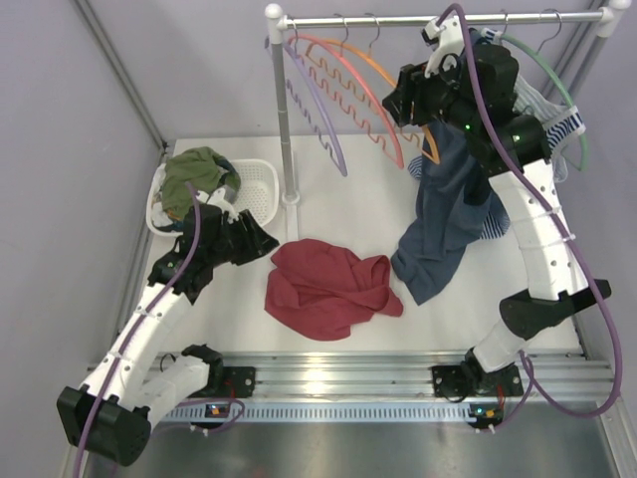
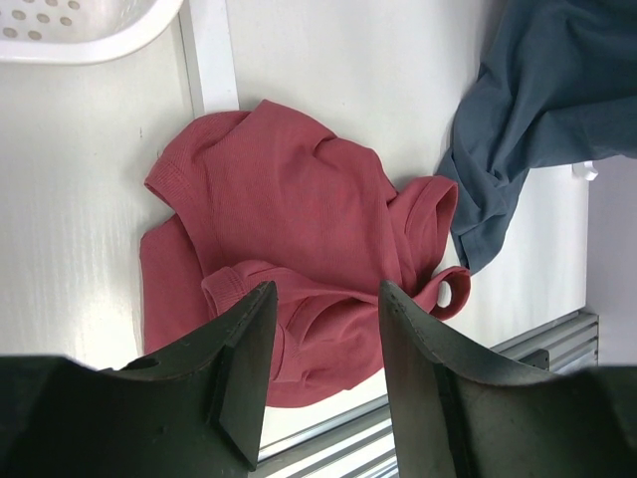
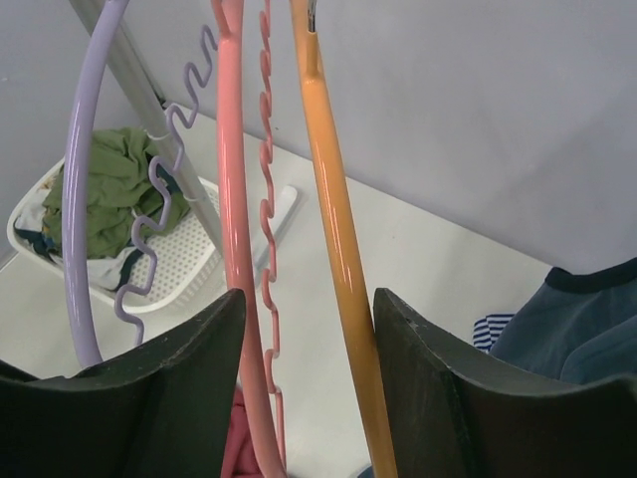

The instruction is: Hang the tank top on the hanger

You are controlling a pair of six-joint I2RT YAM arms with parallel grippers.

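While your left gripper point(image 2: 323, 299) hangs partly open over the crumpled tank top point(image 2: 289, 249), bare table point(image 1: 249, 321) lies to its left and the navy top point(image 2: 537, 100) just to its right. Your right gripper point(image 3: 309, 304) has its fingers apart around the orange hanger point(image 3: 333, 229) and the salmon-pink hanger point(image 3: 234, 199), gripping neither.

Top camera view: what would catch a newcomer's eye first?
The dark red tank top lies crumpled in the middle of the table, with the open left gripper above it. Up at the rail, the right gripper straddles the orange hanger. A navy top hangs nearby.
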